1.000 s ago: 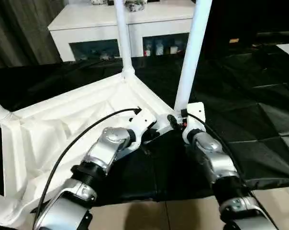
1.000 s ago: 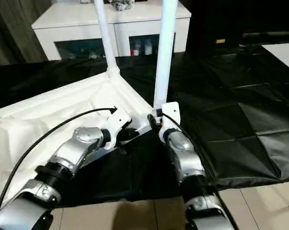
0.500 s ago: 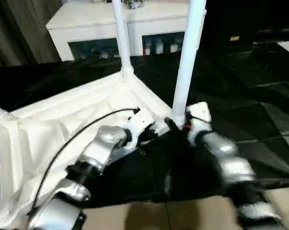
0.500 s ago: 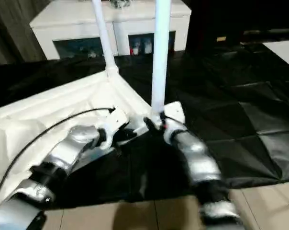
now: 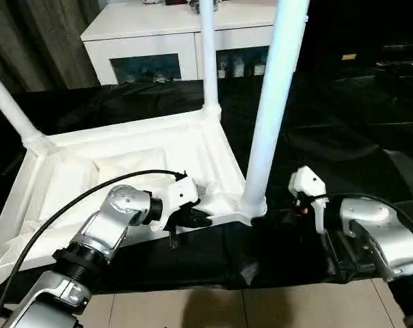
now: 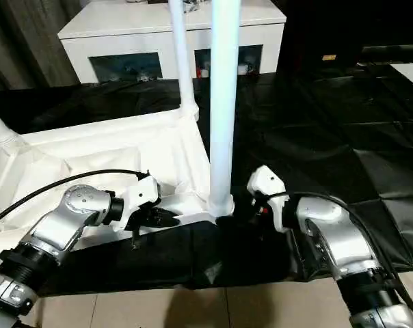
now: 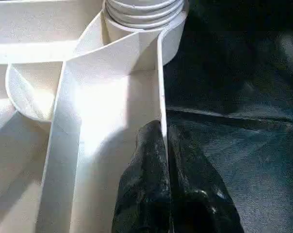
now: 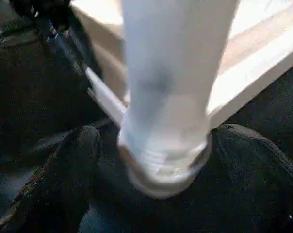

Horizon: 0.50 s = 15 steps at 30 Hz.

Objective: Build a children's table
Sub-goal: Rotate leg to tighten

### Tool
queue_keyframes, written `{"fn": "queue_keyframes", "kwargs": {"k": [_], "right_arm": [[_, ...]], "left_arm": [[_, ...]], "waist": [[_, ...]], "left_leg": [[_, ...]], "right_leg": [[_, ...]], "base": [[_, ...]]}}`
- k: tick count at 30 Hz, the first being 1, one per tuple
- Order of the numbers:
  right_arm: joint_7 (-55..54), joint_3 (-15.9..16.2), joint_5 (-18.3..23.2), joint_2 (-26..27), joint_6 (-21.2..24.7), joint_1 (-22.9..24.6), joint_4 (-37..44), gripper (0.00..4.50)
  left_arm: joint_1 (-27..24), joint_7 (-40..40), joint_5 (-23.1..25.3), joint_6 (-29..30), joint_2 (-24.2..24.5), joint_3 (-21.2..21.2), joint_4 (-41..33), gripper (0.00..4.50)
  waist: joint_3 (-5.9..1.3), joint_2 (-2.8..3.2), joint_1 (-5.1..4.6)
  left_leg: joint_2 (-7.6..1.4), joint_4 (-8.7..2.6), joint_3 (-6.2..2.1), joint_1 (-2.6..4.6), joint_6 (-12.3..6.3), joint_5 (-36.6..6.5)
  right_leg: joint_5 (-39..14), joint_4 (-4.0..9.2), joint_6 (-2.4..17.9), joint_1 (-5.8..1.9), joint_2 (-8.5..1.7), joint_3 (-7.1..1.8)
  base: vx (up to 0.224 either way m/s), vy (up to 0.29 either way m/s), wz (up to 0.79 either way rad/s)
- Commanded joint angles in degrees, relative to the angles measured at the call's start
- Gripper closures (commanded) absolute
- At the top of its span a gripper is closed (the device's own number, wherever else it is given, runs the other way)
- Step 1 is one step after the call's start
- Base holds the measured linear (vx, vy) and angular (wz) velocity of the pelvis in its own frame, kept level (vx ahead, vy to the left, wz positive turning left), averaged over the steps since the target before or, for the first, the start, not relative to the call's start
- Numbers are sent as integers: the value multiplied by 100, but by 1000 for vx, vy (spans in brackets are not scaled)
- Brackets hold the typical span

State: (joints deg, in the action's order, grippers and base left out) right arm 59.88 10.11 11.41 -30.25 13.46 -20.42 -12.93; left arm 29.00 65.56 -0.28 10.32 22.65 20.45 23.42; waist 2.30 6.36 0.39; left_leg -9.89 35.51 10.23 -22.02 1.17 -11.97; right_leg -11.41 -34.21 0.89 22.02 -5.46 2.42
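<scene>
Our left gripper pinches the tabletop rim beside the near leg; our right gripper spreads wide around that leg's base.

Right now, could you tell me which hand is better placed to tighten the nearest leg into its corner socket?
The right hand. Its open fingers flank the base of the nearest leg at its socket, while the left hand is shut on the tabletop's rim, probably steadying it.
</scene>
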Motion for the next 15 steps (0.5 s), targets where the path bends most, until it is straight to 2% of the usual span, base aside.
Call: {"fn": "queue_keyframes", "kwargs": {"k": [1,3,4,6,7,10,11,13,15], "right_arm": [[-16,29,-2,58,20,-119,-90,44],[33,61,-72,111,-35,-180,-222,44],[59,97,-114,151,-81,-222,-330,44],[98,129,-104,170,-70,-238,-365,44],[121,166,-118,173,-80,-248,-384,44],[123,226,-158,188,-106,-289,-457,44],[80,252,-213,230,-144,-360,-579,69],[65,258,-242,287,-175,-433,-669,69],[77,241,-229,324,-165,-478,-700,91]], "left_arm": [[-63,192,11,29,57,166,-182,450],[-112,211,-1,56,72,175,-245,450],[-147,204,-2,67,75,186,-280,450],[-173,194,-7,76,82,183,-314,450],[-196,187,-18,95,87,172,-348,450],[-219,193,-14,93,99,159,-365,450],[-204,199,18,54,110,172,-317,450],[-192,203,30,43,117,175,-295,450],[-189,203,27,61,121,170,-312,450]], "waist": [[-371,-102,5],[-383,-106,33],[-387,-133,41],[-384,-120,67],[-384,-92,76],[-375,-102,86],[-376,-88,90],[-378,-79,98],[-378,-83,96]], "left_leg": [[-289,-454,-97,118,-611,-600],[-291,-438,-97,113,-664,-468],[-295,-434,-96,111,-681,-429],[-290,-426,-92,108,-710,-390],[-295,-427,-96,113,-706,-399],[-294,-438,-87,122,-658,-484],[-289,-439,-86,128,-621,-519],[-286,-440,-87,127,-573,-552],[-285,-441,-86,127,-552,-579]], "right_leg": [[47,262,1519,-219,-267,-122],[130,249,1528,-225,-276,-122],[155,247,1528,-225,-279,-122],[115,240,1515,-222,-273,-118],[96,237,1513,-218,-276,-117],[-50,258,1475,-209,-263,-118],[-83,260,1476,-203,-259,-117],[-92,255,1477,-207,-256,-116],[-72,253,1471,-207,-254,-118]], "base": [[0,0,0],[0,0,0],[0,0,0],[0,0,0],[0,0,0],[0,0,0],[0,0,0],[0,0,0],[0,0,0]]}}
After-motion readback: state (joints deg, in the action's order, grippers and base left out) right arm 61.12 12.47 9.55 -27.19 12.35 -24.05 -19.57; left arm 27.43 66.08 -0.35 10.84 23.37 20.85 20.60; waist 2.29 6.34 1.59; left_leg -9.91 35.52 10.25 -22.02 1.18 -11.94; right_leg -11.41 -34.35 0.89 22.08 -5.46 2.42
